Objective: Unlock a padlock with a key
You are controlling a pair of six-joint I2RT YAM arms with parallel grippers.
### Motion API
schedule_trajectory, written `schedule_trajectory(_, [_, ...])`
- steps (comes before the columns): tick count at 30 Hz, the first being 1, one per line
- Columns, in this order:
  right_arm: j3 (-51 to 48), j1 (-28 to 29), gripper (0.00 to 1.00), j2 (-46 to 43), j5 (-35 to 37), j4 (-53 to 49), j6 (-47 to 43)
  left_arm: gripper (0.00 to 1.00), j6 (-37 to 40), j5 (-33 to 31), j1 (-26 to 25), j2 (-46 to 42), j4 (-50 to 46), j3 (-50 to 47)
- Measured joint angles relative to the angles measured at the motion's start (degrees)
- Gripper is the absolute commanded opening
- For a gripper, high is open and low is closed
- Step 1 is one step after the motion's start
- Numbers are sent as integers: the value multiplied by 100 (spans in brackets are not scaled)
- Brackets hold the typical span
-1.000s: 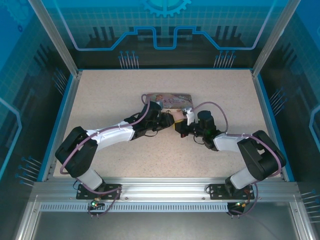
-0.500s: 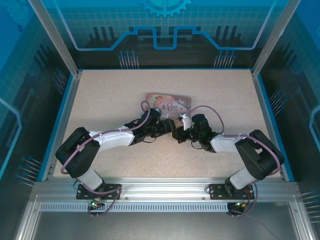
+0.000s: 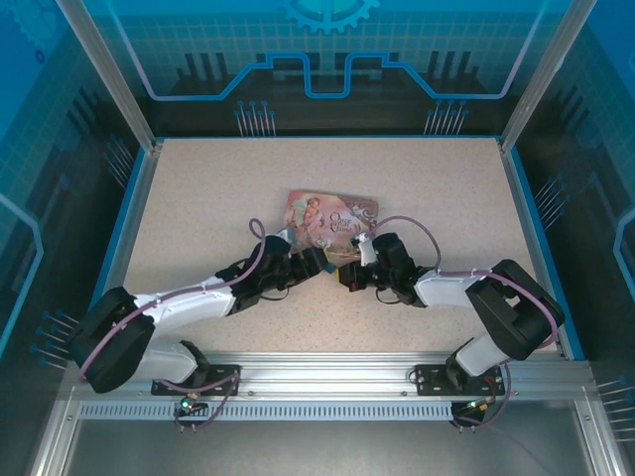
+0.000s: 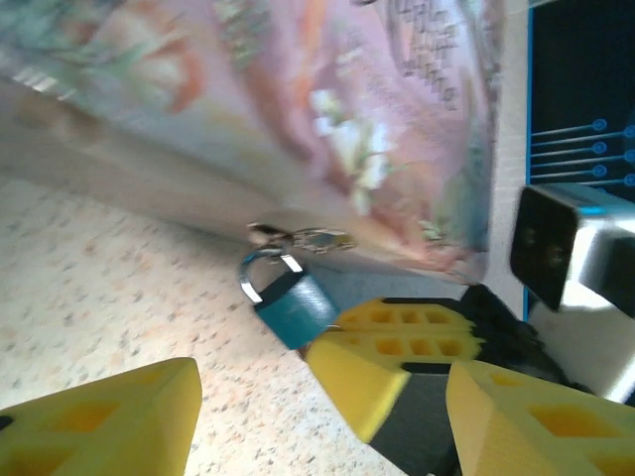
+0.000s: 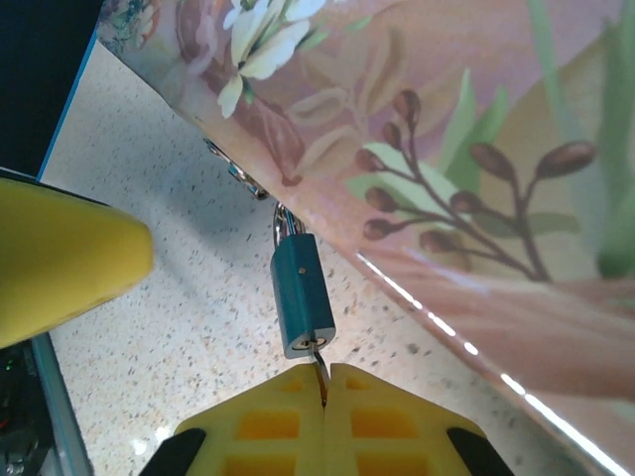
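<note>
Progress check: thin dark key (image 5: 319, 373) looks seated in the bottom keyway of the small teal padlock (image 5: 303, 297), which is hooked by its silver shackle (image 5: 282, 226) to the clasp of the pink illustrated tin box (image 5: 476, 129), low over the speckled table (image 5: 179, 337). Right gripper (image 5: 325, 412) is pinched tight on the key. Left gripper (image 4: 317, 436) sits spread apart nearby, holding nothing. Shackle looks latched, so I'd guess the turn and pop-open are what's left.

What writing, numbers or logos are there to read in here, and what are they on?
Pink illustrated rectangular tin box: curly dark script on its lid, reading "Once Upon a Time".
Small teal padlock: no lettering visible.
Blue back wall: a gear emblem, no words.
</note>
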Motion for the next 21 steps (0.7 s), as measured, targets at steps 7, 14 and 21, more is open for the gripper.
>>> schedule_trajectory(7, [-98, 236, 0, 0, 131, 210, 546, 57, -702, 114, -136, 468, 1167, -579])
schedule_trajectory(14, [-149, 457, 0, 0, 345, 321, 872, 46, -1060, 131, -175, 1211, 2404, -590])
schedule_trajectory(21, [-160, 463, 0, -107, 601, 308, 1012, 38, -1156, 20, -181, 1641, 3222, -664])
